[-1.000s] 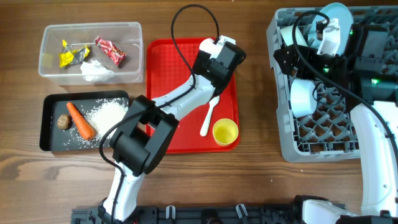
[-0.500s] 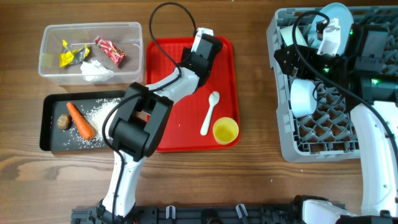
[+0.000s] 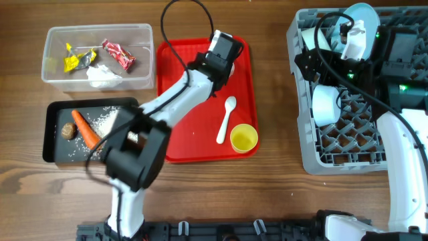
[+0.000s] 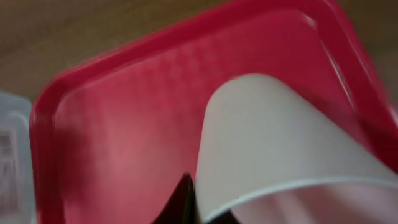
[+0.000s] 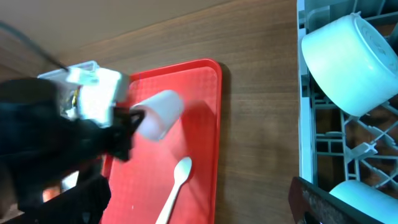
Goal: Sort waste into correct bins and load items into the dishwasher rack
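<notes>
Grasping the white cup (image 5: 158, 112) at upper middle, the left pincer (image 4: 185, 200) holds it over the red tray (image 3: 194, 127). Waste (image 3: 119, 55) lies in the bins (image 3: 57, 151). The yellow cup (image 3: 243, 138) and spoon (image 3: 225, 120) are not yet racked. The right pincer is open.

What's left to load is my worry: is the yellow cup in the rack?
No, the yellow cup stands on the red tray beside the spoon, well left of the rack.

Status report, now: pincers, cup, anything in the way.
Left pincer shut on white cup, over red tray. Right pincer over dishwasher rack, open. White spoon, yellow cup on tray.
</notes>
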`<state>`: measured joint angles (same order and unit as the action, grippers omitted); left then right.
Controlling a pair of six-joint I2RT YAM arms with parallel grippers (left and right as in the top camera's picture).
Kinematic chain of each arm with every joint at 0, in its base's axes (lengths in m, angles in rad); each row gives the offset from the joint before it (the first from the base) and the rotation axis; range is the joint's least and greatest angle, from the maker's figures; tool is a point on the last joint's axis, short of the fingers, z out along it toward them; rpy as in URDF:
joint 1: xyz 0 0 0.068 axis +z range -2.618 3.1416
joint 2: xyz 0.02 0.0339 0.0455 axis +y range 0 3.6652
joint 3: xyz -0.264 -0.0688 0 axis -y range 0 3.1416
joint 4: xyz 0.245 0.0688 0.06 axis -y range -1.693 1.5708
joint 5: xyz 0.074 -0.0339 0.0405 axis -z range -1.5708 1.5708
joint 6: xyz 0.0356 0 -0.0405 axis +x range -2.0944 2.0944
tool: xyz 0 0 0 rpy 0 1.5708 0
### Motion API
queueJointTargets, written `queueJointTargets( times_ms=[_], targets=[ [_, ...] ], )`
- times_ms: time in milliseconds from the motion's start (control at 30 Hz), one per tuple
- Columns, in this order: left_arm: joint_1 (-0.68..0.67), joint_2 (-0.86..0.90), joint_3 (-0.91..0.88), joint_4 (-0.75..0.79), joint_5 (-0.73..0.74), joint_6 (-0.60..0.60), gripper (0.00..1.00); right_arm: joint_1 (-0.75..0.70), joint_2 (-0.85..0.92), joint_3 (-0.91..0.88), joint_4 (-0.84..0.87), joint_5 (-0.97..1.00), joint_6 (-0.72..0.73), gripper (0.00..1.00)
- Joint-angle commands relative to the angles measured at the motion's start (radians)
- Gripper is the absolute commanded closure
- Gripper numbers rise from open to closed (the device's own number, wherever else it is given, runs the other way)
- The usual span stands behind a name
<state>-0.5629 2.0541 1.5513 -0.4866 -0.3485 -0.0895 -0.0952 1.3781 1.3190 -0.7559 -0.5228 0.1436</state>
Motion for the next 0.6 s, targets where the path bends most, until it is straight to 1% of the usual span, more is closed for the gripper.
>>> queueJointTargets(
  times_ms=[0,33,67,133,167,267,367,400,467,567],
  targets=[
    [0.058,-0.192,0.001,-0.099,0.383,-0.058,0.96,0.0,0.012,0.01,-0.001,-0.1,-0.085,0.06],
    [0.083,-0.219,0.001,-0.115,0.48,-0.058,0.96,0.0,0.019,0.01,0.0,-0.142,-0.107,0.05],
    [0.122,-0.246,0.001,-0.13,0.619,-0.057,0.96,0.0,0.031,0.01,0.0,-0.195,-0.138,0.05],
    [0.219,-0.274,0.001,-0.142,0.911,-0.056,0.96,0.0,0.066,0.01,0.001,-0.309,-0.193,0.05],
    [0.281,-0.275,0.001,-0.143,1.094,-0.049,0.96,0.0,0.096,0.01,0.007,-0.389,-0.225,0.04],
    [0.418,-0.257,0.001,-0.163,1.436,-0.046,0.96,0.0,0.182,0.01,0.053,-0.609,-0.253,0.03],
    [0.478,-0.241,0.001,-0.165,1.639,-0.046,0.96,0.014,0.259,0.01,0.176,-0.863,-0.247,0.01],
    [0.488,-0.241,0.001,-0.164,1.693,-0.046,0.96,0.027,0.28,0.01,0.229,-0.909,-0.23,0.01],
    [0.491,-0.241,0.001,-0.158,1.765,-0.046,0.96,0.059,0.307,0.01,0.325,-0.918,-0.155,0.0],
    [0.471,-0.241,0.001,-0.161,1.775,-0.046,0.96,0.139,0.328,0.01,0.502,-0.897,-0.028,0.0]
  ],
)
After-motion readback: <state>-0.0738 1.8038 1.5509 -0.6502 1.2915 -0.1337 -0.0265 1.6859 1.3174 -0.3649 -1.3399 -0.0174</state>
